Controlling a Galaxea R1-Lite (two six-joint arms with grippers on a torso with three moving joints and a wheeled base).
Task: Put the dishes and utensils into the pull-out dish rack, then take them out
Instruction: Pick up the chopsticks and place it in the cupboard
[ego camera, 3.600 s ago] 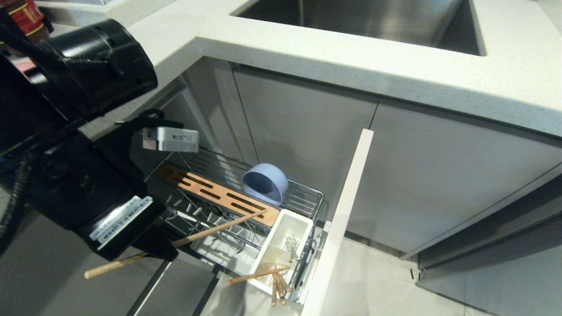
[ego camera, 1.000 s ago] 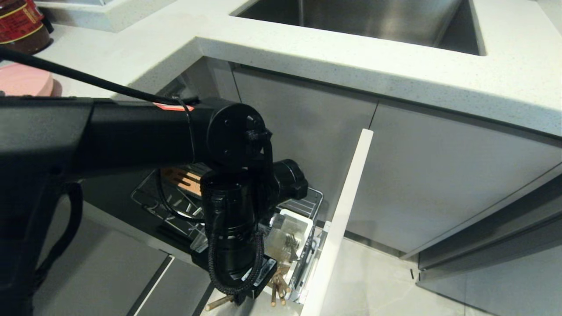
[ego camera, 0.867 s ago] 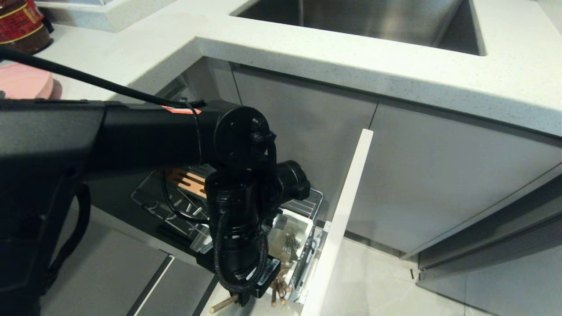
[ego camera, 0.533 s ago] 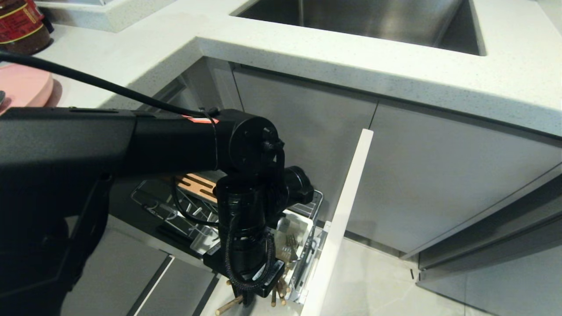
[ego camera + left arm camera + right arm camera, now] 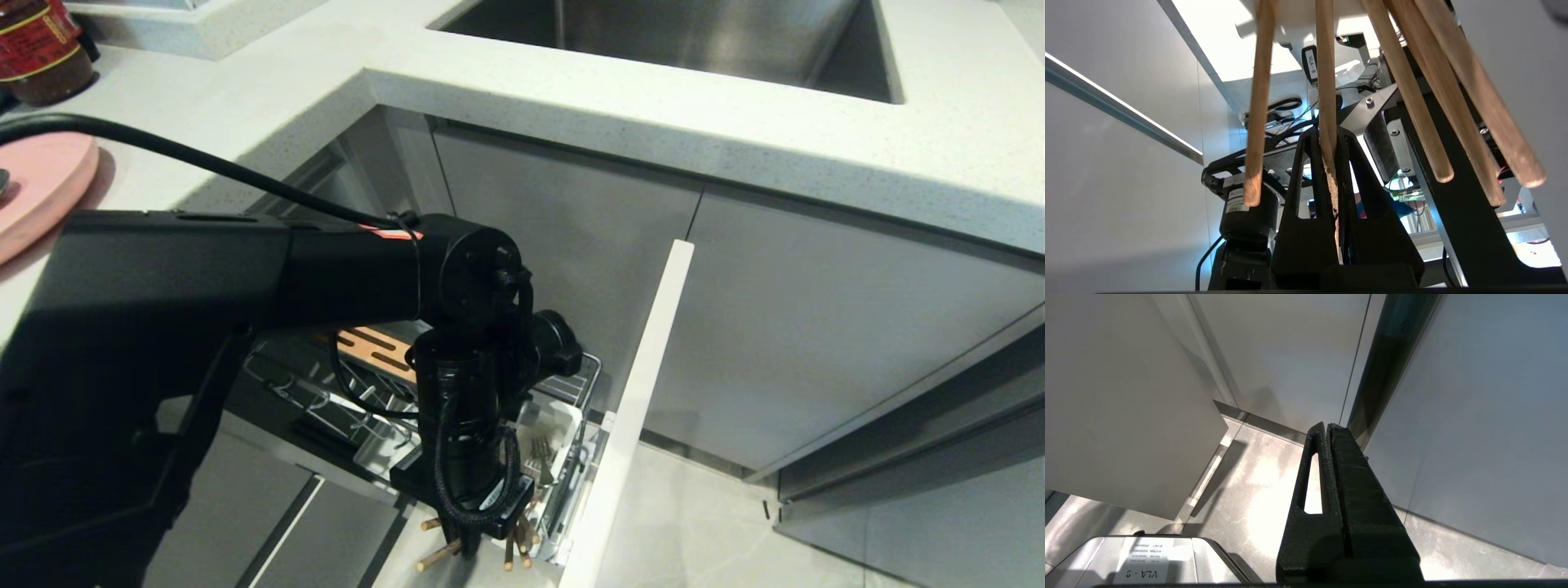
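While your left hand point(image 5: 1331, 147) hangs at the white cutlery cup point(image 5: 563, 412) of the pull-out dish rack point(image 5: 584, 363), it pinches one chopstick point(image 5: 1327, 81) near its end, likely to steer the tip into the cup. Its mate point(image 5: 1257, 122) stands just beside, unheld. Right hand point(image 5: 1327, 430): pressed together, parked.

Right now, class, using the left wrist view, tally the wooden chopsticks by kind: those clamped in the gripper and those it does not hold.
clamped chopstick, in the left gripper: 1
loose chopsticks, not held by it: 4
Total: 5
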